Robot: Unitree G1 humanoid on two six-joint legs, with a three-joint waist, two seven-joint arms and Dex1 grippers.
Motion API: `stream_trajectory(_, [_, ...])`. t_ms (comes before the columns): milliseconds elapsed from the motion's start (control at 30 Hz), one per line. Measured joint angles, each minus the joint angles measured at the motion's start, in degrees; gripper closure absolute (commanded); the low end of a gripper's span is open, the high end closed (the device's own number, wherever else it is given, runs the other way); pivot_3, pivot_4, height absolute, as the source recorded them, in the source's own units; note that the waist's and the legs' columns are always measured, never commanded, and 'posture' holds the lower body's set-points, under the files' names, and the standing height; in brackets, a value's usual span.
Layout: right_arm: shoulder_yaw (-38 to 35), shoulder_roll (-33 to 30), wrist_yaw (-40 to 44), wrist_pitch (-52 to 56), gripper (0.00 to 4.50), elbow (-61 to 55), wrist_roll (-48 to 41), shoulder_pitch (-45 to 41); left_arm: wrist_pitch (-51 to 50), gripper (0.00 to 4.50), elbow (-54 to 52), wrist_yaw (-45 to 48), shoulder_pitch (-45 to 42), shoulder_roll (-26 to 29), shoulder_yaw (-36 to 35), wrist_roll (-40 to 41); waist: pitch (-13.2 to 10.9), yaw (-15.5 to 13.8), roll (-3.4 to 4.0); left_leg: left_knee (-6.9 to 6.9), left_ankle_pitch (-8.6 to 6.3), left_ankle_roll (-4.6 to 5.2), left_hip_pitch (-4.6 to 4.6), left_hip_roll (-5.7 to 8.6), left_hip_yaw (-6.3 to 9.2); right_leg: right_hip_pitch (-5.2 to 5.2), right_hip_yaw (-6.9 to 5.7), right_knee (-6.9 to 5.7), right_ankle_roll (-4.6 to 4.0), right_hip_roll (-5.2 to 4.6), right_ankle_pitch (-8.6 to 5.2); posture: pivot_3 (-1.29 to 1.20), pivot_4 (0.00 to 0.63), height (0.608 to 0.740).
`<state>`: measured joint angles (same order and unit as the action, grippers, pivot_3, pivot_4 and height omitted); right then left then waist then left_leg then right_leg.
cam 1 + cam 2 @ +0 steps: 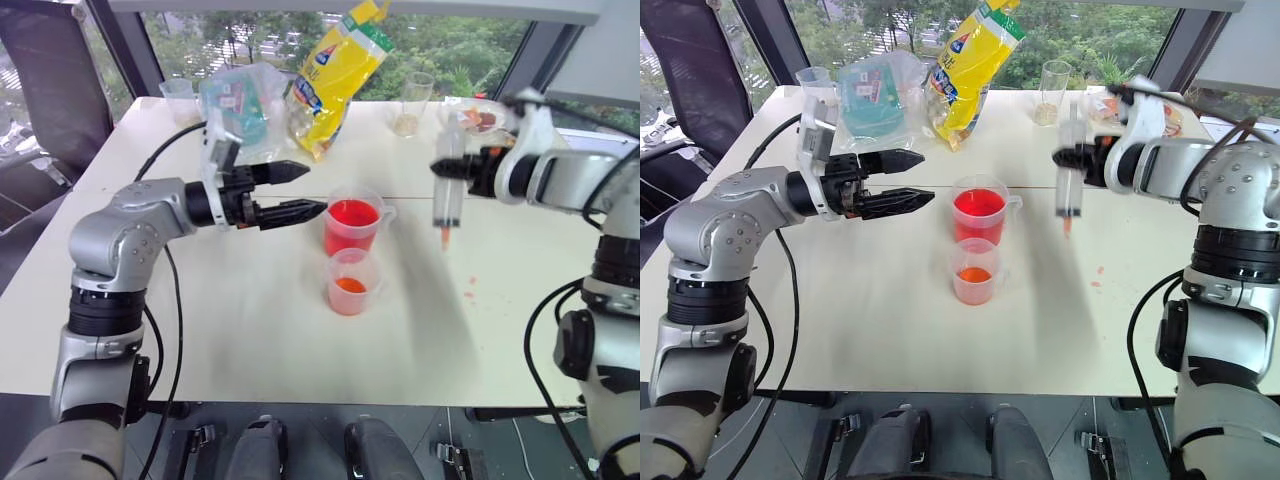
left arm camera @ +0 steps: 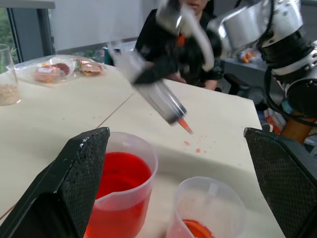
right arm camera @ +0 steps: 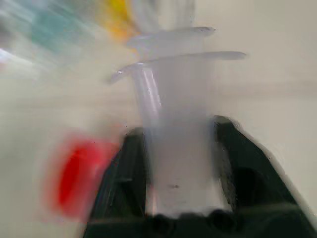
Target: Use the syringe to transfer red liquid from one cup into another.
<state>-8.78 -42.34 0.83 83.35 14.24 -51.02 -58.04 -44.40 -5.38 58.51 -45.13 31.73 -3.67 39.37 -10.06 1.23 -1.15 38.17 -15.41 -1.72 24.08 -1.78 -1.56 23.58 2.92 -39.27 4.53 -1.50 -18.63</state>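
Syringe [image 1: 446,195] hangs tip-down, pinched by right claw [image 1: 470,168]; left claw [image 1: 300,192] spread beside larger cup [image 1: 352,226].

The large clear plastic syringe [image 1: 446,195] hangs upright in the air, orange tip down, well right of the cups. The larger clear handled measuring cup [image 1: 352,222] holds red liquid [image 1: 351,214]; the smaller pinkish cup [image 1: 351,281] stands just before it, bottom orange-red.

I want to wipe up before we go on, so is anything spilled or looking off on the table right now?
Yes. A few small red drops dot the table to the right of the two cups, roughly below the syringe held in the right gripper. Both cups stand upright and nothing else looks off.
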Motion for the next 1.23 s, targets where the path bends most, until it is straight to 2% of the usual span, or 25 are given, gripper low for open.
stream_trajectory(200, [9.9,-1.5,8.4,1.2,3.12,9.0,9.6,-0.3,0.1,0.02,-1.7,-0.8,1.2,-0.2,0.0,0.1,0.0,-0.1,0.02,0.02,0.0,0.0,0.03,0.0,-0.01,0.03,0.0,-0.01,0.0,0.02,0.0,0.0,0.15,0.74])
stream_trajectory(400, [14.4,-0.9,15.3,-5.3,3.12,17.9,18.7,-0.4,0.0,0.02,-3.9,-2.2,2.8,0.0,0.0,0.2,0.0,-0.2,0.02,0.04,0.0,0.0,0.05,0.02,0.0,0.03,-0.01,0.0,0.0,0.01,0.0,0.0,0.15,0.74])
stream_trajectory(567, [14.8,0.8,19.5,-7.7,0.53,21.2,22.9,-0.6,-1.1,0.0,-6.2,-3.0,4.4,0.8,-0.1,1.8,0.0,-0.2,0.02,0.04,0.0,-0.01,0.04,0.01,0.01,0.03,-0.02,-0.03,0.0,0.01,0.0,0.0,0.15,0.74])
stream_trajectory(600, [14.7,0.8,20.2,-7.7,0.14,21.2,23.3,-0.5,-1.5,0.0,-6.5,-3.3,4.7,1.0,-0.1,2.1,0.0,-0.2,0.02,0.04,0.0,-0.01,0.04,0.01,0.01,0.04,-0.02,-0.03,0.0,0.01,0.0,0.0,0.15,0.74])
stream_trajectory(700, [14.1,0.7,22.0,-7.1,0.06,19.8,24.0,-0.5,-2.4,0.0,-7.2,-3.7,5.1,2.0,-0.1,3.1,0.0,-0.2,0.02,0.04,0.0,-0.01,0.04,0.01,0.01,0.03,-0.02,-0.03,0.0,0.02,0.0,0.0,0.15,0.74])
stream_trajectory(833, [13.9,-1.7,24.5,-6.1,0.06,11.5,24.5,1.7,-3.1,0.0,-8.4,-3.9,6.7,3.1,-0.1,4.1,0.0,-0.3,0.03,0.03,0.0,0.0,0.05,0.01,0.03,0.04,-0.03,-0.02,0.0,0.01,0.0,0.0,0.15,0.74])
stream_trajectory(967, [13.6,-8.4,29.1,-6.6,0.06,-4.7,23.6,8.5,-4.1,0.0,-9.0,-4.0,8.3,5.8,-0.6,4.7,0.0,-0.6,0.02,0.04,-0.01,0.01,0.13,0.02,0.11,0.03,-0.08,0.04,0.01,0.0,0.0,0.0,0.15,0.74])
stream_trajectory(1133, [6.5,-15.4,39.0,-6.5,0.06,-25.6,15.6,17.8,-5.4,0.0,-10.3,-4.7,10.1,9.0,-2.7,5.7,0.0,-0.2,0.02,0.04,-0.02,0.02,0.07,0.0,0.13,-0.01,-0.08,0.02,0.01,0.03,0.0,0.0,0.15,0.74])
stream_trajectory(1233, [0.5,-18.9,44.3,-7.6,0.06,-34.2,10.8,22.4,-6.6,0.0,-12.2,-5.2,12.8,10.9,-4.1,6.8,0.0,-0.2,0.02,0.04,-0.02,0.02,-0.02,0.0,0.14,-0.1,-0.08,0.02,0.01,0.02,0.0,0.0,0.15,0.74])
